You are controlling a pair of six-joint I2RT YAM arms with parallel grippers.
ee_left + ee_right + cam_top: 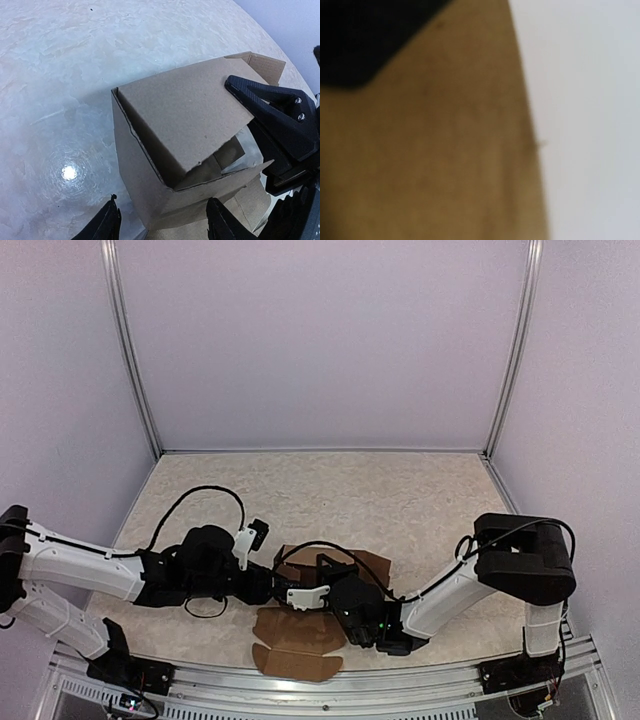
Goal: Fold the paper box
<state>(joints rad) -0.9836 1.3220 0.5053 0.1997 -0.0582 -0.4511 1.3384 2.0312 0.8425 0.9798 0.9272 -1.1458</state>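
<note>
Pinches top flap of plain brown cardboard box (185,110) with shut right tool (240,95); straddles near corner with left tool (162,212) (part-open, gripping nothing).

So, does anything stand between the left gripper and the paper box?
Nothing visible does. The left gripper, open, flanks the near corner of the paper box; the right gripper touches its top flap from the far side.

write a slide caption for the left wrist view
half-folded paper box ahead of the open left claw, right claw on its top flap
</note>
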